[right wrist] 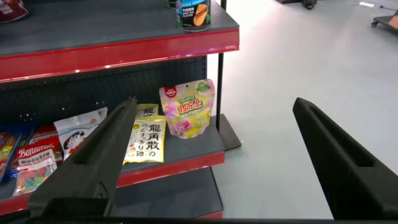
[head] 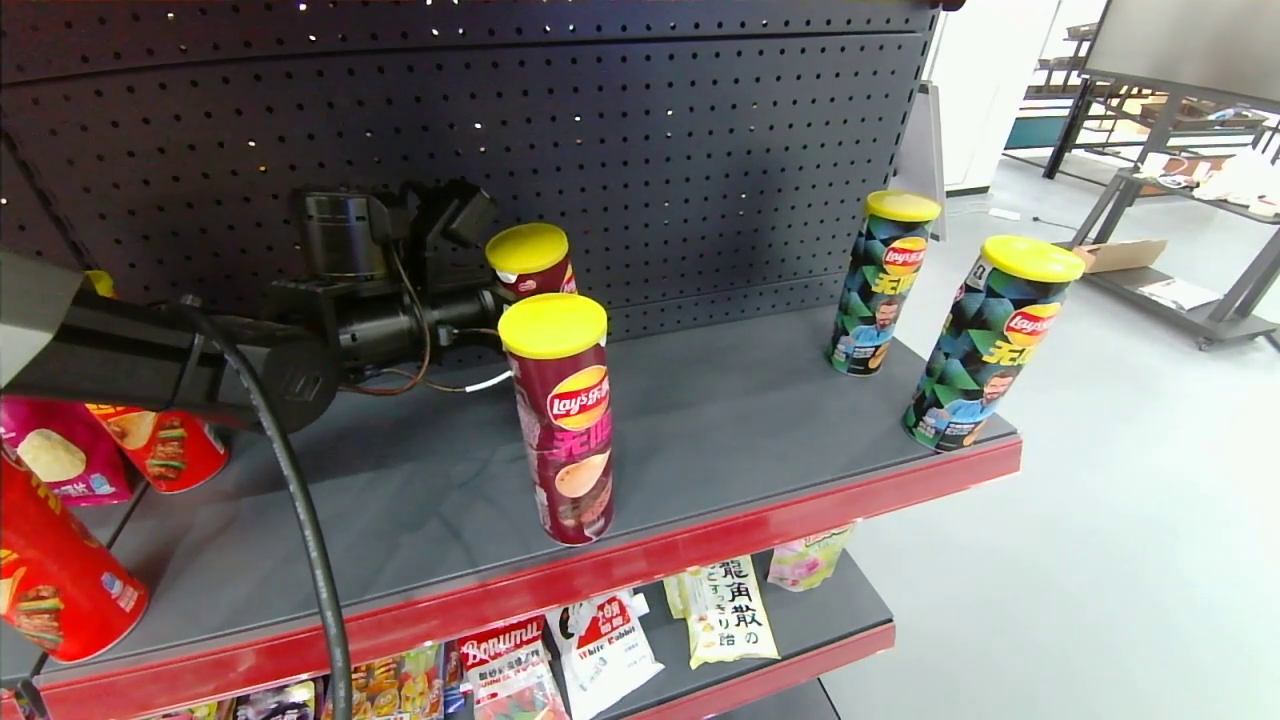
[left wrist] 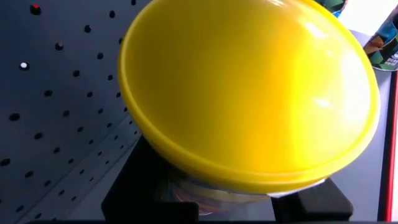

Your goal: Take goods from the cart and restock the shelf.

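Item: rear maroon can (head: 533,268), yellow lid, upright. Location: far part of the upper shelf (head: 760,400), close to the pegboard back panel (head: 700,150) and directly behind the front maroon can (head: 563,420). The front can hides its base, so contact with the shelf cannot be told.

Holder: left hand (head: 497,300), reaching in from the left and clamped on the rear maroon can just under the lid. In the left wrist view, dark fingers (left wrist: 142,186) sit on either side beneath the lid.

Front maroon can: yellow lid, upright, standing near the red front edge at about mid-shelf.

Right end of the upper shelf: two green cans with yellow lids, apart from each other. The far green can (head: 884,284) stands towards the back. The near green can (head: 992,345) stands at the front corner.

Left end of the upper shelf: red can (head: 55,585) near the front, second red can (head: 165,448) and pink bag (head: 60,455) further back.

Right hand (right wrist: 217,165): fingers wide apart, holding nothing, low down in front of the lower shelf (right wrist: 186,158).

Lower shelf stock: pink-and-green pouch (right wrist: 188,109), pale yellow bag (right wrist: 144,134), white bag (right wrist: 78,132), and red packets further left.
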